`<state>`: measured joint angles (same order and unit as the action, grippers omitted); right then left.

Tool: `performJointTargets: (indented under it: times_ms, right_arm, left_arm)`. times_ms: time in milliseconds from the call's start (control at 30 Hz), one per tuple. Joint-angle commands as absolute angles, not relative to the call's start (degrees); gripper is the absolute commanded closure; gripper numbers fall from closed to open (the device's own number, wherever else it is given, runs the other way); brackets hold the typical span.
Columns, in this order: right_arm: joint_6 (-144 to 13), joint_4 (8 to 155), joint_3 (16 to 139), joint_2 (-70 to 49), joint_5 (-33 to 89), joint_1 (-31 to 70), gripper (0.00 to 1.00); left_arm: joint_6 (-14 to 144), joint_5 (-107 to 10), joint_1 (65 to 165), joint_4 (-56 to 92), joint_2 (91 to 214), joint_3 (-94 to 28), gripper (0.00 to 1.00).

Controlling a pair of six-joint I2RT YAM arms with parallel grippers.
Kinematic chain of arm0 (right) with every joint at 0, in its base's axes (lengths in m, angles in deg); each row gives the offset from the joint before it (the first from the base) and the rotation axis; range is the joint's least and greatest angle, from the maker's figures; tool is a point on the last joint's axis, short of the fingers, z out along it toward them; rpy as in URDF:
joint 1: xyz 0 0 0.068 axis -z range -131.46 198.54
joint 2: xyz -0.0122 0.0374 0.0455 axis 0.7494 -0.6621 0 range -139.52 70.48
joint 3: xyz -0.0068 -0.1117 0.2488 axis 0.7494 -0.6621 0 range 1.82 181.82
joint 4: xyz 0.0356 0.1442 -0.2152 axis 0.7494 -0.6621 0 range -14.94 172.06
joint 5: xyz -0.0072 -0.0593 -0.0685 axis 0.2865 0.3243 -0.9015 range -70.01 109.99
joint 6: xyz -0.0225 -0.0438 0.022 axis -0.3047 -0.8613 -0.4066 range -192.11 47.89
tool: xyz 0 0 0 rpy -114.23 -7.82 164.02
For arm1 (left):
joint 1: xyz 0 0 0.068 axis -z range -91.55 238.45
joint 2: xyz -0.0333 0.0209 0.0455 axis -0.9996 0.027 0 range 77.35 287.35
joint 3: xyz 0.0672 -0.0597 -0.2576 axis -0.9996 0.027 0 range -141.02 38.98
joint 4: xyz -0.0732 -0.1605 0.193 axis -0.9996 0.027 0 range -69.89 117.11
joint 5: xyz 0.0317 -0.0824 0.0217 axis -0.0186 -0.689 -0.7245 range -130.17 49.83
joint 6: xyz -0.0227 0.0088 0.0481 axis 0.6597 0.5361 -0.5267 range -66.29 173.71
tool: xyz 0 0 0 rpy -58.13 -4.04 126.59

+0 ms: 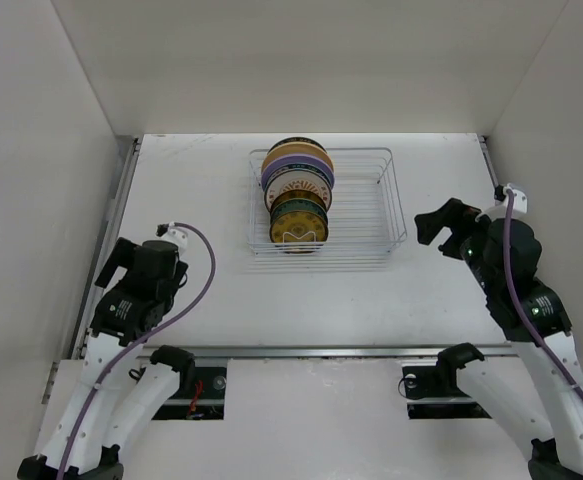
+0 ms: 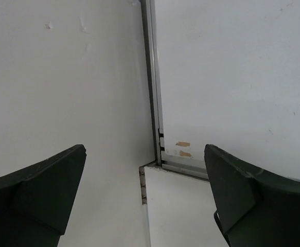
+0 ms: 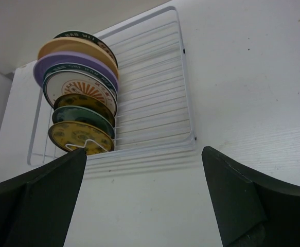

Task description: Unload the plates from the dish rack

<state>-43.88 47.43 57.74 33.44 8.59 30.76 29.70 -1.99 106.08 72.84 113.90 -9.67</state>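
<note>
- Several plates (image 1: 297, 190) stand on edge in a tight row in the left half of the dish rack (image 1: 371, 200). The rack sits toward the far middle of the counter (image 1: 221, 290).
- They look rigid and glazed, so I judge them smooth, likely slippery against hard fingers, and breakable if knocked or dropped. Each is probably moderately heavy for a pinch grip.
- The best hold seems to be the upper rim, which rises clear of the wires. Pinch across the thickness and lift straight up out of the prongs.
- The small yellow-patterned plate (image 3: 80, 136) at the near end is the most exposed. Its neighbours are packed close, leaving little room for a finger between them.
- The right pincer (image 3: 144, 151) hovers to the right of the rack and faces it, jaws spread wide with nothing between them.
- The left pincer (image 2: 144, 149) is also released and empty. Its arm is folded near the counter's left edge, well apart from the rack, aimed at the side wall.
</note>
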Motion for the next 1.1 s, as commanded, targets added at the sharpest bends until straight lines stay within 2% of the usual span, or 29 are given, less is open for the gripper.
performJointTargets:
  times_ms: [0, 200, 433, 500, 633, 767, 800, 833, 933, 967, 1067]
  right_arm:
    - [-45.12, 50.86, 60.97, 32.87, 9.80, 30.35, 0.00]
    - [-47.58, 50.86, 62.72, 31.11, 13.48, 30.35, 0.00]
    - [-51.89, 53.75, 65.79, 22.77, 14.81, 30.35, 0.00]
    - [-55.30, 54.28, 68.78, 16.01, 16.11, 30.35, 0.00]
    - [-62.61, 53.49, 81.77, 0.90, 27.36, 28.69, 0.00]
    - [-68.32, 52.18, 92.51, -13.08, 25.82, 20.18, 0.00]
    - [-69.29, 52.18, 96.09, -17.63, 25.10, 19.02, 0.04]
    - [-70.95, 52.18, 97.43, -19.59, 25.09, 18.23, 0.16]
    - [-73.42, 50.96, 101.21, -26.34, 25.09, 16.29, 0.34]
    - [-75.26, 49.64, 102.44, -27.77, 25.09, 16.28, 0.43]
    - [-79.21, 47.25, 102.55, -30.42, 27.81, 13.92, 0.44]
  left_arm:
    - [31.65, -1.85, 106.30, 73.19, 114.52, -12.44, 0.00]
    - [34.73, 7.03, 106.30, 71.08, 117.59, -11.56, 0.00]
    - [34.73, -1.93, 106.30, 73.10, 122.07, -18.41, 0.00]
    - [34.20, -4.29, 106.30, 72.50, 125.50, -21.04, 0.00]
    - [34.98, -9.30, 106.30, 71.96, 133.23, -29.29, 0.00]
    - [37.62, -16.77, 106.30, 74.24, 142.28, -40.28, 0.00]
    - [38.76, -18.44, 106.30, 74.94, 144.21, -42.39, 0.00]
    - [39.29, -20.11, 106.30, 75.56, 147.62, -46.07, 0.00]
    - [41.13, -24.95, 106.30, 76.62, 153.43, -51.00, 0.00]
    - [41.14, -26.87, 106.30, 76.62, 154.76, -51.98, 0.00]
    - [41.75, -28.48, 106.30, 77.15, 158.28, -53.92, 0.00]
